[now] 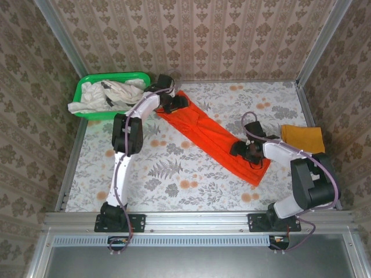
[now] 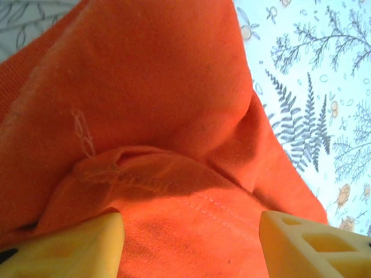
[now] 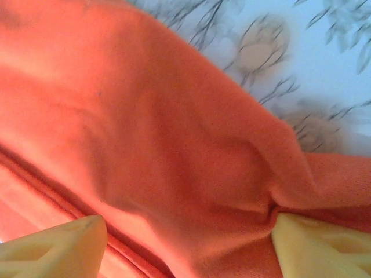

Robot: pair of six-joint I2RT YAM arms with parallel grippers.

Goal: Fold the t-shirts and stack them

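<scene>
The bright orange-red t-shirt (image 1: 211, 134) lies as a long diagonal strip across the table, from the basket down to the right. My left gripper (image 1: 174, 104) is down on its far-left end. In the left wrist view that gripper (image 2: 191, 237) is open, its yellow fingers (image 2: 75, 246) wide apart over a stitched hem of the orange-red t-shirt (image 2: 162, 92). My right gripper (image 1: 243, 149) rests on the strip's near-right part. It is also open (image 3: 188, 237), with a fold of the orange-red t-shirt (image 3: 151, 133) bulging between its fingers (image 3: 316, 246). A folded mustard yellow t-shirt (image 1: 302, 138) lies at the right. Off-white t-shirts (image 1: 107, 95) fill the basket.
The green plastic basket (image 1: 116, 76) stands at the far-left corner, beside the left gripper. A floral tablecloth (image 1: 174, 174) covers the table, and papered walls enclose it on three sides. The arm bases sit on a metal rail (image 1: 197, 219) at the near edge.
</scene>
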